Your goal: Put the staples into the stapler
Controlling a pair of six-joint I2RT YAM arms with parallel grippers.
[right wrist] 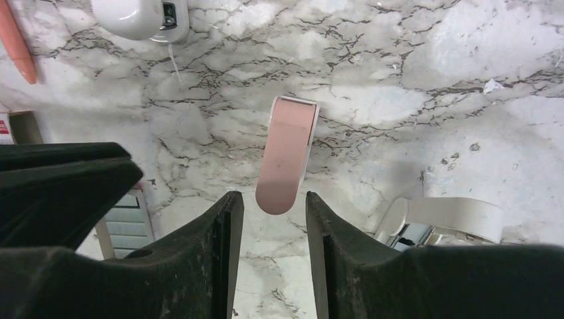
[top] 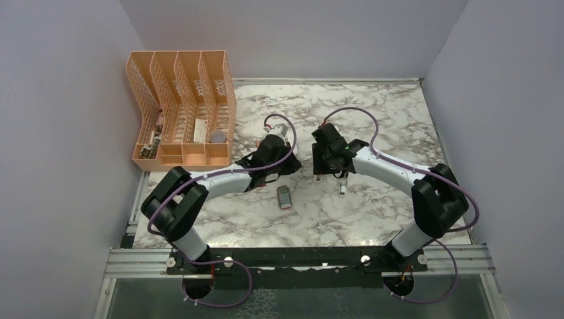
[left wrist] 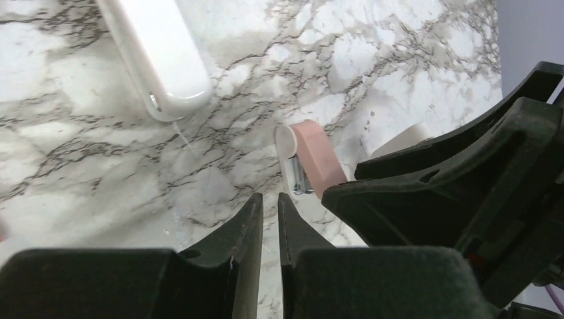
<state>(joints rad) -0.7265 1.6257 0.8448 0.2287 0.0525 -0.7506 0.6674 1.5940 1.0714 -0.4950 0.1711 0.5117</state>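
The stapler [right wrist: 442, 222], a slim white bar with silver metal inside, lies on the marble just right of my right gripper [right wrist: 274, 196]; from above it is the small white piece [top: 342, 186]. The staples [right wrist: 126, 222] are grey strips in a small red-edged box [top: 284, 197] in front of both grippers. My right gripper is open and empty, with the end of a short pink block [right wrist: 286, 159] just ahead of its fingertips. My left gripper [left wrist: 271, 198] is shut on nothing, low over the marble and close to the same pink block [left wrist: 312, 159].
A larger white rounded object [left wrist: 159, 60] lies beyond the pink block and also shows in the right wrist view [right wrist: 140, 16]. An orange pen [right wrist: 16, 40] lies at the far left. An orange file rack [top: 183, 109] stands at the back left. The two grippers [top: 292, 166] [top: 327, 167] are close together.
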